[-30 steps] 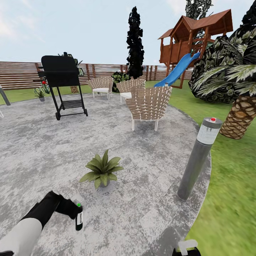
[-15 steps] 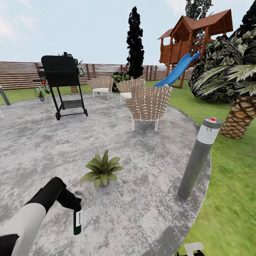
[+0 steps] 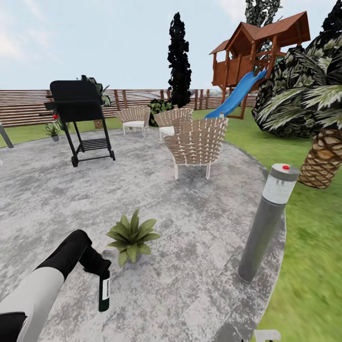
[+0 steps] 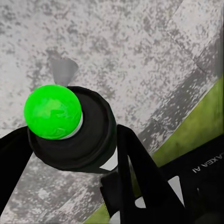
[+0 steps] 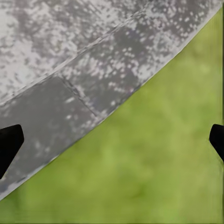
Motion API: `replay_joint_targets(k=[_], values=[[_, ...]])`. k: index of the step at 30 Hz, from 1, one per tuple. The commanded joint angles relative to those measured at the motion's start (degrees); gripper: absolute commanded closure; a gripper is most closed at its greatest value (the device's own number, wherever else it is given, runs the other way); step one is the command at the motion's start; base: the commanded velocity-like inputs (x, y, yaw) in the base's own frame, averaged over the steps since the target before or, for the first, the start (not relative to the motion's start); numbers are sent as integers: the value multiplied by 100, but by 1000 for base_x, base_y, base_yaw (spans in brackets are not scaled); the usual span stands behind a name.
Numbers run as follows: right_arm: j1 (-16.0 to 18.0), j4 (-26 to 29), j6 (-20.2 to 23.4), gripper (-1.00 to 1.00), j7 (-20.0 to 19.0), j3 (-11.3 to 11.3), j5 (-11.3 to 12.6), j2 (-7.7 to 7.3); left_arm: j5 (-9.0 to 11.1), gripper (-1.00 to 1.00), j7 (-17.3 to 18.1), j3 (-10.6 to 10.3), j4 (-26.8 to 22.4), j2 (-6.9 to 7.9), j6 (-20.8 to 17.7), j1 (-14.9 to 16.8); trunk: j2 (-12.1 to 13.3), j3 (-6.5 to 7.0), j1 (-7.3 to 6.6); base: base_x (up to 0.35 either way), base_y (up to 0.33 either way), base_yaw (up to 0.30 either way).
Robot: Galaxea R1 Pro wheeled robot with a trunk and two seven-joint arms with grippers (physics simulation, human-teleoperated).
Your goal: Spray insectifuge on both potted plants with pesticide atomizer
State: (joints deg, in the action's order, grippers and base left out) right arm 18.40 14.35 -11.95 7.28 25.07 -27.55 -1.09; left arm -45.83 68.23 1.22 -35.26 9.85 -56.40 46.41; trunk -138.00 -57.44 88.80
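In the head view my left gripper (image 3: 98, 270) is shut on the pesticide atomizer (image 3: 103, 294), a slim dark bottle with a pale label hanging upright below the fingers. The left wrist view looks down on the atomizer (image 4: 79, 140), its top capped by a bright green ball (image 4: 52, 111), with black fingers (image 4: 135, 158) on both sides. One potted plant (image 3: 130, 236) stands on the patio just beyond and right of the bottle. A second small potted plant (image 3: 52, 129) sits far back left by the fence. My right gripper (image 5: 112, 140) is open over the patio edge and lawn.
A grey bollard lamp (image 3: 266, 223) stands at the patio's right rim. Wicker chairs (image 3: 195, 142) and a black grill (image 3: 78, 118) stand further back. A palm (image 3: 323, 156) and a playhouse with a blue slide (image 3: 237, 92) are on the lawn to the right.
The whole view has shifted a little, so the camera moved. My left gripper with the atomizer has come closer to the near plant, and the bottle hangs lower from the fingers.
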Motion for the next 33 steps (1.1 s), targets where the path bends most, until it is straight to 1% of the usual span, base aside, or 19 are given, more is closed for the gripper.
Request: replay_joint_targets(k=[1, 11, 15, 21, 27, 30, 31, 33], values=[[6, -11, -27, -100, 10, 42, -59, 2, -50, 100, 55, 12, -7, -2, -43, -3, -2, -5, 2, 289, -201, 0], [6, -11, -27, -100, 12, 42, -59, 3, -69, 100, 59, 5, -7, 23, -30, -52, -2, -5, 2, 263, -186, 0], [6, -11, -29, -100, 16, 42, -65, 3, -67, 100, 59, 9, -7, 72, -25, -46, -2, -5, 2, 47, -30, 0], [6, -11, -32, -100, 13, 42, -66, 3, -70, 100, 56, 10, -7, 86, -20, -57, -2, -5, 2, 14, -3, 0], [6, -11, -31, -100, 11, 42, -66, 3, -72, 100, 48, 2, -7, 73, -15, -76, -2, -5, 2, 237, 0, 0], [6, -11, -33, -100, 13, 42, -66, 3, -74, 100, 31, 1, -1, 92, -4, -85, -2, -5, 2, 195, 0, 0], [6, -11, -49, -100, 14, 34, -66, 7, -75, 100, -51, 8, 80, 366, 228, -532, -2, -5, 2, 0, 0, 0], [6, -12, -64, -100, 17, 33, -72, 10, -75, 100, -62, 11, 91, 375, 304, -556, -2, -5, 2, 0, 0, 0]])
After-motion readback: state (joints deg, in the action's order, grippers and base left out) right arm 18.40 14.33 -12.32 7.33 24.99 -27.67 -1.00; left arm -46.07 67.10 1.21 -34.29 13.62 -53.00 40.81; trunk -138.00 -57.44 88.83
